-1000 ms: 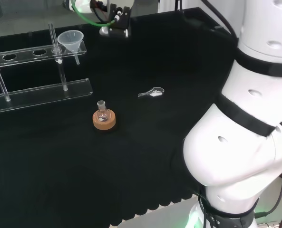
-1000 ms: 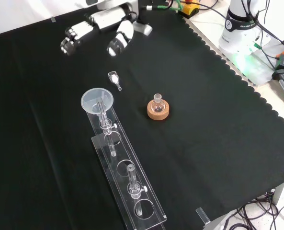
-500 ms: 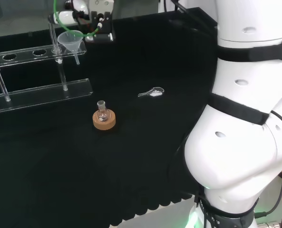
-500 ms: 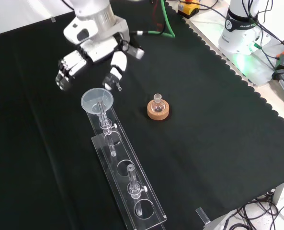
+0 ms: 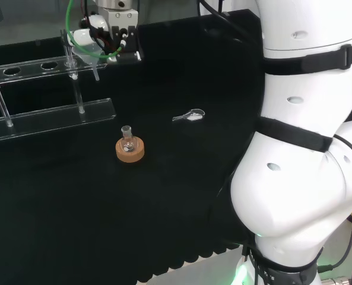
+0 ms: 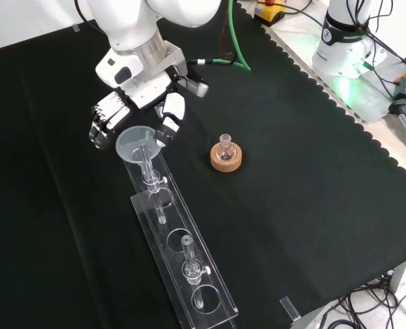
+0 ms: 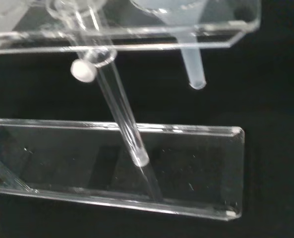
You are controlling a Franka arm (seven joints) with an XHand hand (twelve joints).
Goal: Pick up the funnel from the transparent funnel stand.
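Note:
The clear funnel (image 6: 137,143) sits in the end hole of the transparent stand (image 6: 201,299). In the front view my hand (image 6: 140,103) hangs right over it, with fingers (image 6: 105,125) on one side of the rim and the thumb (image 6: 170,116) on the other, bent but apart and not closed on it. In the head view the hand (image 5: 107,37) covers most of the funnel (image 5: 83,52); its stem pokes below the stand's shelf. The wrist view shows the funnel stem (image 7: 193,69) under the upper shelf (image 7: 137,42), above the base plate (image 7: 112,168).
A small glass flask on a cork ring (image 6: 226,157) stands to the right of the stand in the front view. A small clear scoop (image 5: 189,116) lies on the cloth in the head view. The arm's white links (image 5: 306,148) stand at the head view's right.
The hand has come down from the far end of the cloth towards the stand and now straddles the funnel's rim. The funnel, flask and stand have not moved.

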